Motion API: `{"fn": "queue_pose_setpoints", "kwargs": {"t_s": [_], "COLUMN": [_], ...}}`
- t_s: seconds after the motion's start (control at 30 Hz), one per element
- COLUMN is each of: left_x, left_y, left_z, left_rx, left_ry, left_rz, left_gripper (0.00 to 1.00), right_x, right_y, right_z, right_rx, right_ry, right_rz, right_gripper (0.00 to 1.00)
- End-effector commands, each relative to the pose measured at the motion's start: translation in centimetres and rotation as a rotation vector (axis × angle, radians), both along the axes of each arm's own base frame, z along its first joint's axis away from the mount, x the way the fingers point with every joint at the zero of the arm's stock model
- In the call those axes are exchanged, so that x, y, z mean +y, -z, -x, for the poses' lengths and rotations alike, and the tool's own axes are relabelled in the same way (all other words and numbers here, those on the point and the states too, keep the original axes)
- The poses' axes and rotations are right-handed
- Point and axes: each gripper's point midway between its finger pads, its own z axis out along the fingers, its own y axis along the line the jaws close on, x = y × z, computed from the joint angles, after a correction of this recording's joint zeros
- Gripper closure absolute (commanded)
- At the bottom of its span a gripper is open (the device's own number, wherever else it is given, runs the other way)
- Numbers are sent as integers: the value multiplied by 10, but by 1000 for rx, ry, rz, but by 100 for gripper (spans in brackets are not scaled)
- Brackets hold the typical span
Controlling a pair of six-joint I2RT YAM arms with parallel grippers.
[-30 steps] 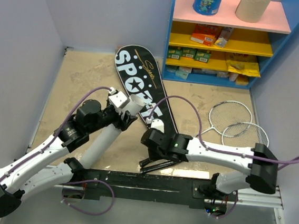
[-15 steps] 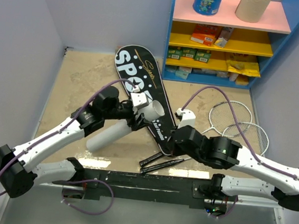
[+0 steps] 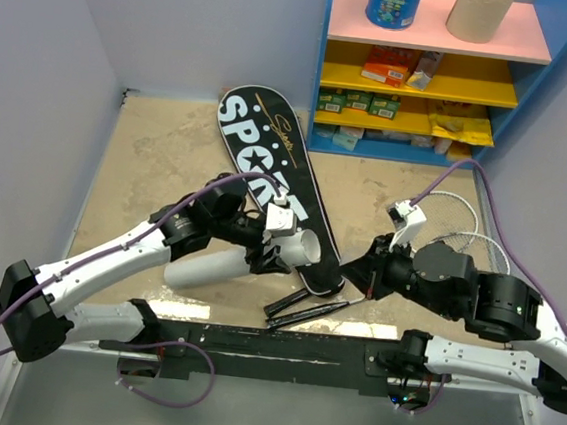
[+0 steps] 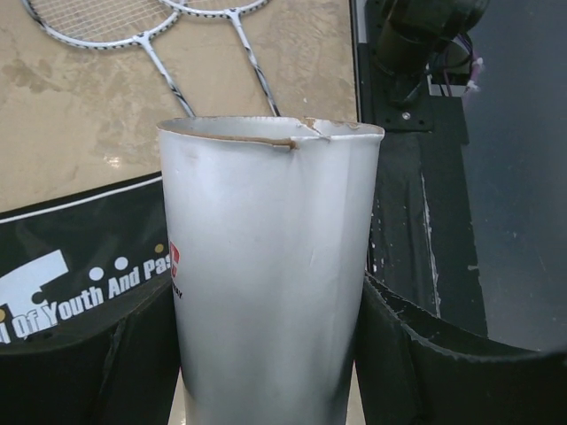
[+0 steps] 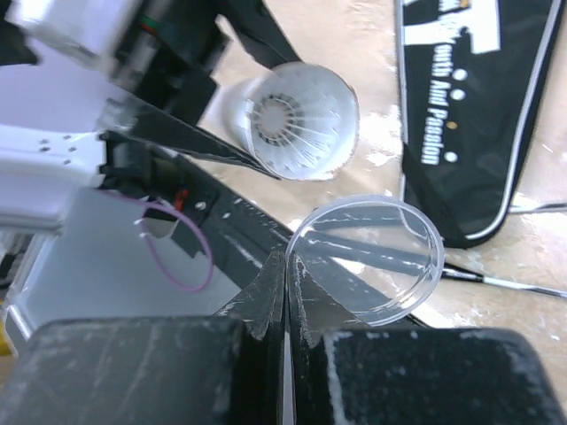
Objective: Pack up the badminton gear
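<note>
Left to right. My left arm (image 3: 108, 261) reaches in from the near-left corner; its jaws are clamped across the long white tube (image 3: 213, 264) just behind the open mouth, one finger on each side of the tube. The tube's long axis slants from near-left to far-right, its closed end towards my left base and its mouth over the narrow near end of the black SPORT bag (image 3: 268, 161), which lies flat on the tabletop (image 3: 159, 150). The right wrist view shows a white feathered shuttlecock (image 5: 288, 119) seated inside the mouth.

Right of the mouth, and apart from it, my right arm (image 3: 476, 296) carries a clear round cap (image 5: 368, 257), its jaws pinched tight on the rim. The mouth opens towards these right jaws, but the left arm is the nearer. I judge the capping step to be in hand: the cap must meet the mouth square to the tube's axis.

Far right, two rackets (image 3: 435, 220) lie unpacked, heads overlapping, handles towards the centre.
</note>
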Motion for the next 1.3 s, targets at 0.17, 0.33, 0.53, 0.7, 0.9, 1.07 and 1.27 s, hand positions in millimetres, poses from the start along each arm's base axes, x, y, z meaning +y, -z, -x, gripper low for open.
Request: {"fn": "queue_pose_setpoints", "kwargs": {"t_s": [0.17, 0.33, 0.53, 0.7, 0.9, 1.07, 1.27], "left_x": [-1, 0, 4, 6, 9, 10, 11], "left_y": [10, 4, -11, -19, -23, -25, -27], "left_z": [47, 55, 66, 72, 74, 76, 77], "left_rx": [45, 34, 9, -5, -13, -18, -24], "left_ry": [155, 180, 215, 236, 242, 245, 246], "left_rz": [61, 91, 152, 177, 189, 198, 206], "left_gripper": [100, 100, 100, 100, 100, 100, 100], "right_x": [32, 45, 58, 65, 76, 84, 89], "right_y": [-38, -37, -33, -29, -28, -24, -16], "right_z": [23, 26, 34, 39, 39, 44, 42], "right_rx": [-39, -34, -11, 7, 11, 24, 32], "right_ry": [-213, -252, -303, -333, -350, -385, -383], "right_rz": [-135, -160, -210, -232, -243, -248, -232], "right_gripper": [100, 100, 100, 100, 100, 100, 100]}}
